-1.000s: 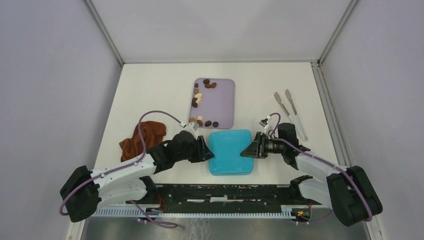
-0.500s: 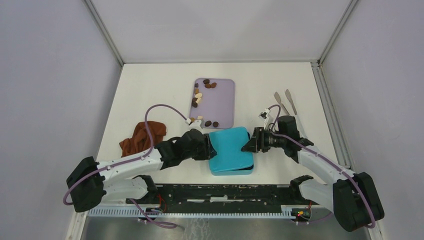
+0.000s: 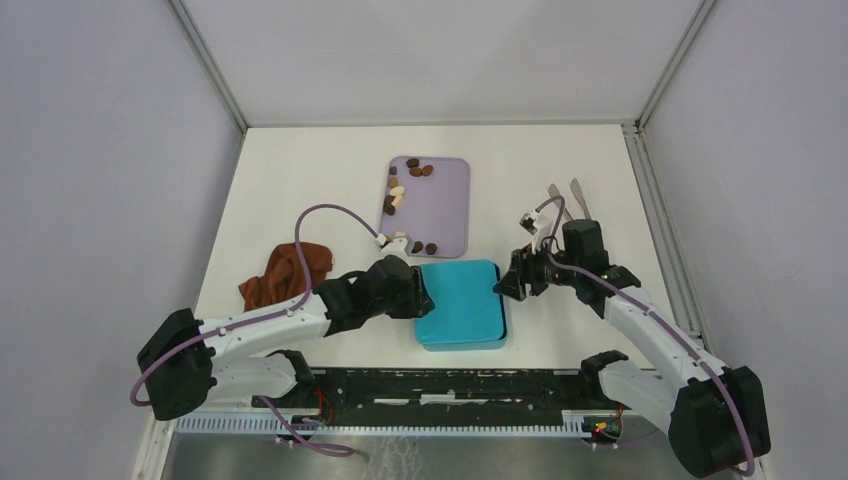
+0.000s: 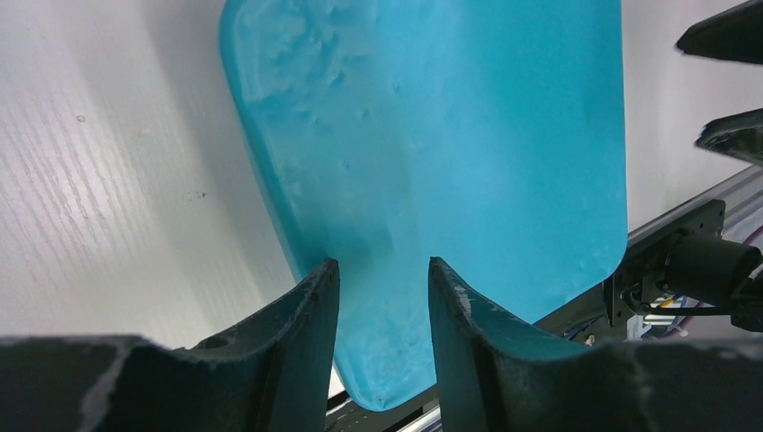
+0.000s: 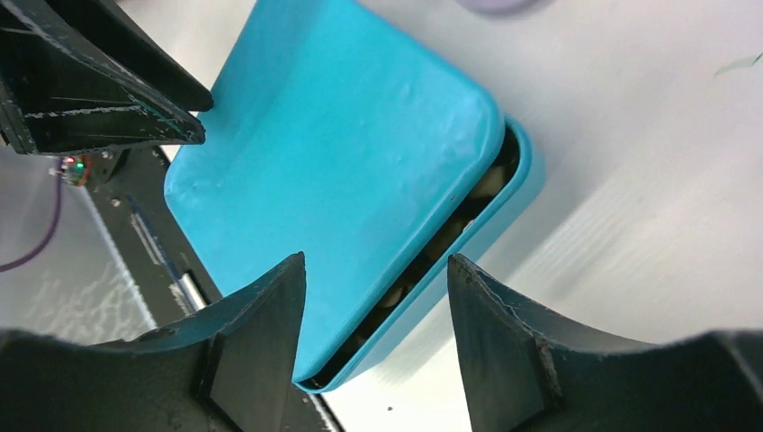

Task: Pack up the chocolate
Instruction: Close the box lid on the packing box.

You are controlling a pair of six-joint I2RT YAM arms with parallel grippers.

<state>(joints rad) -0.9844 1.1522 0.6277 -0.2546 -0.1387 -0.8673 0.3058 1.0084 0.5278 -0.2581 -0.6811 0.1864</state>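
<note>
Flanking the teal box (image 3: pixel 462 305) at the near middle of the worktop (image 3: pixel 300 190), both tools work at its lid (image 5: pixel 342 153). The left tool (image 4: pixel 378 265) sits over the lid's left edge with its fingers partly apart. Whether they pinch or only press the lid cannot be told. The right tool (image 5: pixel 376 261) stands spread and empty just beside the right edge, touching nothing. On that side the lid sits ajar above the base (image 5: pixel 526 171), and some pale contents show in the gap. A reddish-brown cloth (image 3: pixel 285 275) lies left of the box. Directly beyond the box is a lilac tray (image 3: pixel 450 205), its long axis running near to far. The chocolate (image 3: pixel 414 171) lies along the tray's left side, from the near edge to the far corner. Every piece is therefore away from both tools, and the left arm looks nearer. Two utensils (image 3: pixel 580 195) lie far right.
</note>
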